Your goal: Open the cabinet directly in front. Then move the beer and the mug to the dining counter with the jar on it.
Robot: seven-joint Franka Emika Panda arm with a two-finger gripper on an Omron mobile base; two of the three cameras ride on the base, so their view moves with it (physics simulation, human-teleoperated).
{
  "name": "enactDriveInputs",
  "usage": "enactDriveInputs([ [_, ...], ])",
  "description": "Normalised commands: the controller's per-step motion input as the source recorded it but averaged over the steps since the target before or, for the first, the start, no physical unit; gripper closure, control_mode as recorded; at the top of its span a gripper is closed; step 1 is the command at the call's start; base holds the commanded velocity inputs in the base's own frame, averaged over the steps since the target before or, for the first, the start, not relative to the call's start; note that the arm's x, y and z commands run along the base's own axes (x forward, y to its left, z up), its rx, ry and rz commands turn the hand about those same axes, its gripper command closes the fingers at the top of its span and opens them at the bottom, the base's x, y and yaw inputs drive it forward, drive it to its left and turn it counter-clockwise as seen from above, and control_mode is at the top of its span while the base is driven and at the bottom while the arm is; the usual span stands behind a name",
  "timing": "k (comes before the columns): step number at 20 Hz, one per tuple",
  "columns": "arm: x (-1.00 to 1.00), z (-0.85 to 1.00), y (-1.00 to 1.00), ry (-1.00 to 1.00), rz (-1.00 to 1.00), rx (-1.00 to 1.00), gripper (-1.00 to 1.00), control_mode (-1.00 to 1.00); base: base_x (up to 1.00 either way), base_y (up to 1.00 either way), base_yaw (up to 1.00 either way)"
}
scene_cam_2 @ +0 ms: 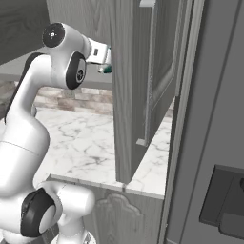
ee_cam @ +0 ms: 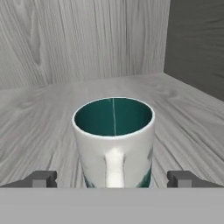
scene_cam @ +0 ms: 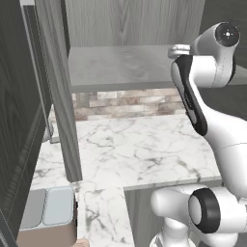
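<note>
1. In the hand view the gripper (ee_cam: 113,178) stands spread wide, its two dark fingertips (ee_cam: 41,178) rising at either side of the mug (ee_cam: 113,142), with clear space between each tip and the mug's wall; nothing is grasped.
2. The mug sits upright on the grey wood-grain shelf (ee_cam: 183,118) inside the cabinet, its handle facing the camera and its teal-green inside open to view. It stands between the fingertips, just ahead of them.
3. Behind the mug the shelf runs back to the cabinet's wood-grain rear wall (ee_cam: 87,39), and a darker side wall (ee_cam: 197,43) closes the compartment on the right of that view.
4. From the right base view the white arm (scene_cam_2: 28,124) reaches up and forward into the cabinet (scene_cam_2: 133,71); a sliver of teal (scene_cam_2: 106,69) shows at the hand, just beside the edge of the swung-open door (scene_cam_2: 164,76).
5. In the left base view the other door (scene_cam: 58,87) stands open on its edge, and the arm's hand (scene_cam: 179,50) rests above the shelf's top surface.
6. Below the cabinet lies the white marble worktop (scene_cam: 140,149), with the brick backsplash (scene_cam: 125,103) farther back against the wall.
</note>
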Motion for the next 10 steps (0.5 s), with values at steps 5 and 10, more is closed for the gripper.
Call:
enactDriveInputs([
  [5, 0.22, 0.00, -0.06, 0.01, 0.00, 0.00, -1.00, -1.00, 0.00, 0.00, 0.00],
  [10, 0.08, 0.00, -0.01, 0.00, 0.00, 0.00, 1.00, -1.00, 0.00, 0.00, 0.00],
])
